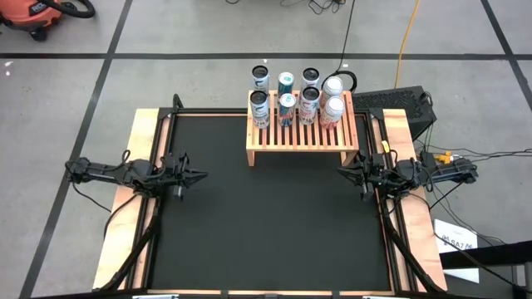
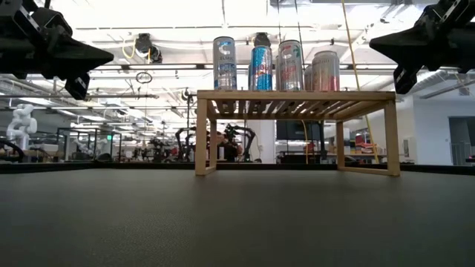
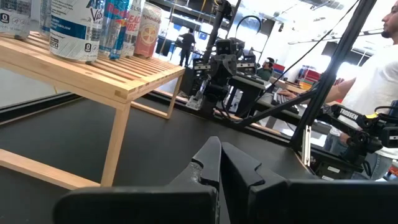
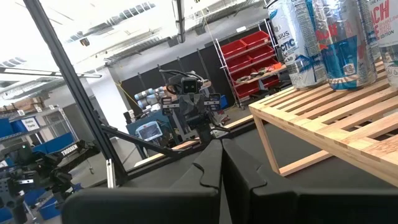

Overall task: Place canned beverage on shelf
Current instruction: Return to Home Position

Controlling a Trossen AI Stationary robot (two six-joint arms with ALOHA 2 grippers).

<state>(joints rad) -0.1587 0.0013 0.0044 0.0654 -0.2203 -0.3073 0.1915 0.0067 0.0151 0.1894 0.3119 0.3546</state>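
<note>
Closest to the left wrist lens, the left fingers (image 3: 214,165) were pressed flat together with no gap between them and nothing held. Seen from above, that arm sat at the counter's (image 1: 249,241) left edge, its tip pointing inward across the dark mat.

Between the two arms, toward the far edge, stood the shelf (image 1: 302,141). Eight cans (image 1: 287,108) stood upright on its slats, long axes vertical, in two rows of four, silver ones at the left end and pink ones at the right. I could find no can on the counter in any view.

At the right edge, the right fingers (image 4: 217,165) were likewise closed on themselves and empty, pointing inward at the left pair.

The shelf lay ahead of both tips and off to one side, nearer to the right arm, so that one had the shorter reach. With nothing gripped, my judgement is that the placing was finished and only parking the arms remained, a move that should stay well apart from the shelf legs.

Only the overhead view separated the two rows; from counter height the front four hid the rear four. That level view alone showed both fingertips hanging above the mat, around the height of the cans.
</note>
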